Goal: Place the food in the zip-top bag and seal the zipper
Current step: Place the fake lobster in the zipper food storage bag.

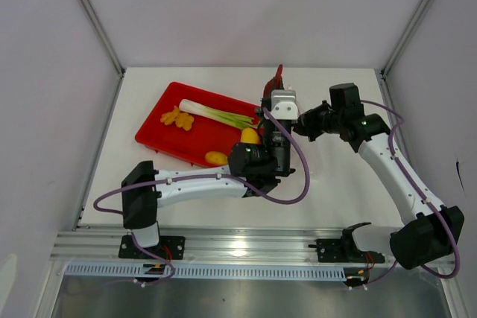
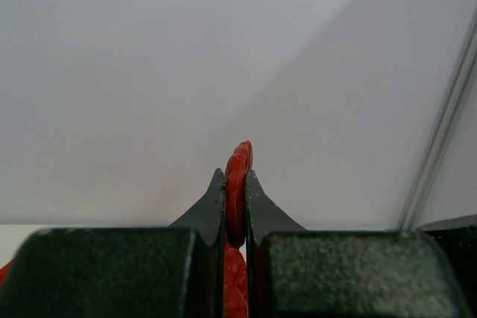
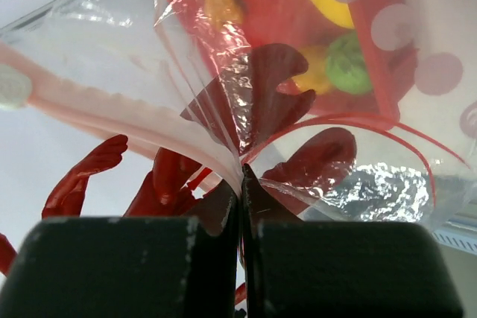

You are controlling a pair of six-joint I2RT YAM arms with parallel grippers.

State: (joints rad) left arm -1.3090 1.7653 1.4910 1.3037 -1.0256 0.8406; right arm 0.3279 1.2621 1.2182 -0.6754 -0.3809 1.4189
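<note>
On the tray point(image 1: 188, 144) the ruffled piece point(image 1: 177, 118) lies left of the leek point(image 1: 216, 115).

White table point(image 1: 328, 191), red tray point(image 1: 197, 143) on its left half

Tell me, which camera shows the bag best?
The right wrist: the bag fills it, pinched in the right gripper. From the top it cannot be made out; the left wrist shows only part of a toy lobster.

Red tray point(image 1: 160, 138), white tbl point(image 1: 335, 184)
</note>
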